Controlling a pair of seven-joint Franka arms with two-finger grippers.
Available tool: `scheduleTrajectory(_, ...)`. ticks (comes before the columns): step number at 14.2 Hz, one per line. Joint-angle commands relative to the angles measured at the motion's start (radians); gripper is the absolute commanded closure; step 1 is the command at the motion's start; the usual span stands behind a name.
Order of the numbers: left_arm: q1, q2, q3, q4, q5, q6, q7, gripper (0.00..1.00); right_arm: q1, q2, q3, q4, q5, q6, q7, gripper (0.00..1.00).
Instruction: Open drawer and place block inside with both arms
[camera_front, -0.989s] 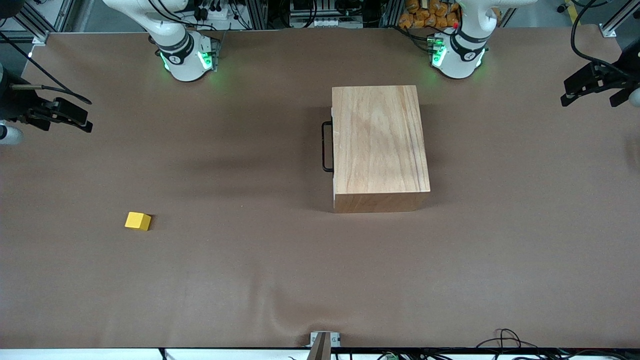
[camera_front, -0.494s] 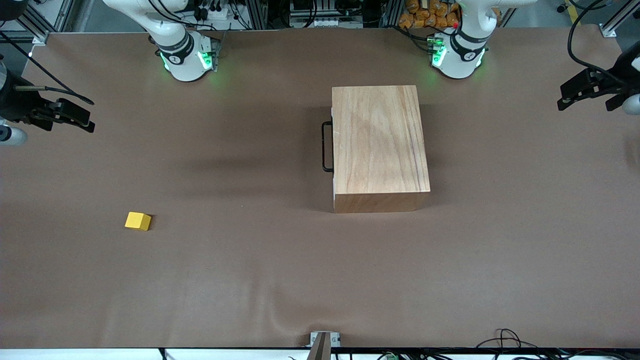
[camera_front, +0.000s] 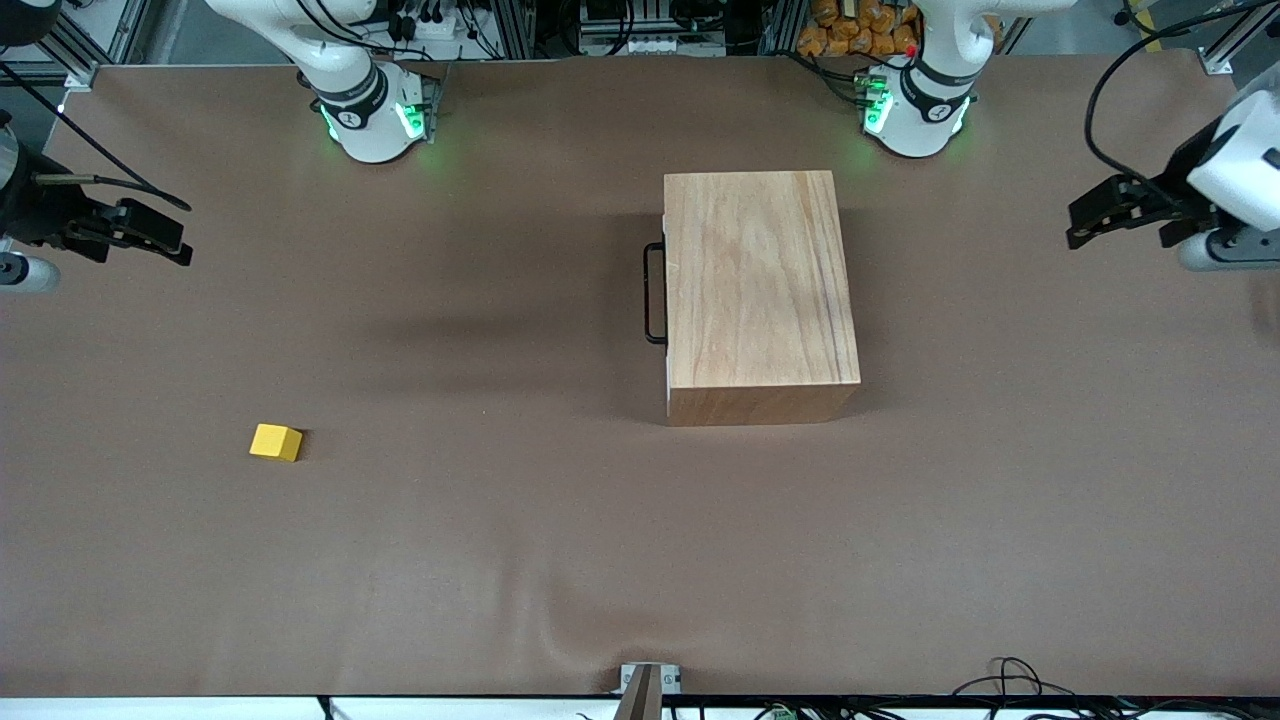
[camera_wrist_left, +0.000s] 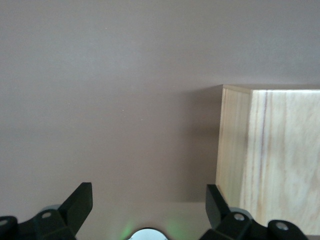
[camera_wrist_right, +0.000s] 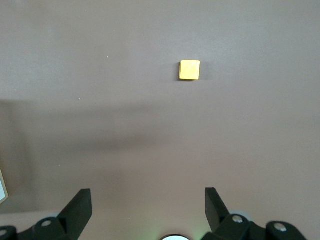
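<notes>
Both hands up in the air at the bench ends, fingers spread wide and holding nothing, drawer shut, block out on the bench.

The right hand (camera_front: 170, 240) hangs over the right arm's end of the bench (camera_front: 500, 560), fingers wide apart and empty; the yellow block (camera_front: 276, 442) lies well apart from it on bare surface, nearer the front camera, with open room on all sides. The left hand (camera_front: 1090, 215) hangs over the left arm's end, its fingers likewise spread and empty, the wooden box (camera_front: 758, 290) lying toward the bench's middle from it. The box's long axis runs from the arms' bases toward the front camera. The drawer (camera_front: 667, 300) is pushed in; its black handle (camera_front: 652, 294) faces the right arm's end, with bare bench in front of it.
</notes>
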Motion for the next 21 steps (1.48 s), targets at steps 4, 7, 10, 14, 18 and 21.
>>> scheduleTrajectory(4, -0.154, 0.129, -0.037, 0.124, -0.009, -0.008, -0.310, 0.00, -0.019, -0.009, 0.012, -0.010, -0.016, -0.002, -0.007, 0.00)
scheduleTrajectory(7, -0.280, 0.254, -0.037, 0.224, -0.005, -0.002, -0.498, 0.00, -0.019, -0.006, 0.010, -0.012, -0.016, -0.002, -0.009, 0.00)
scheduleTrajectory(10, -0.409, 0.357, -0.028, 0.258, 0.002, 0.084, -0.696, 0.00, -0.021, -0.005, 0.010, -0.022, -0.016, 0.001, -0.009, 0.00)
scheduleTrajectory(14, -0.550, 0.452, -0.012, 0.272, 0.012, 0.225, -0.827, 0.00, -0.021, -0.005, 0.009, -0.027, -0.016, 0.003, -0.009, 0.00)
scheduleTrajectory(18, -0.708, 0.604, 0.046, 0.403, 0.035, 0.254, -0.818, 0.00, -0.027, -0.005, 0.007, -0.026, -0.014, 0.003, -0.009, 0.00)
scheduleTrajectory(21, -0.817, 0.703, 0.113, 0.462, 0.035, 0.256, -0.822, 0.00, -0.027, -0.005, 0.007, -0.027, -0.014, 0.001, -0.010, 0.00)
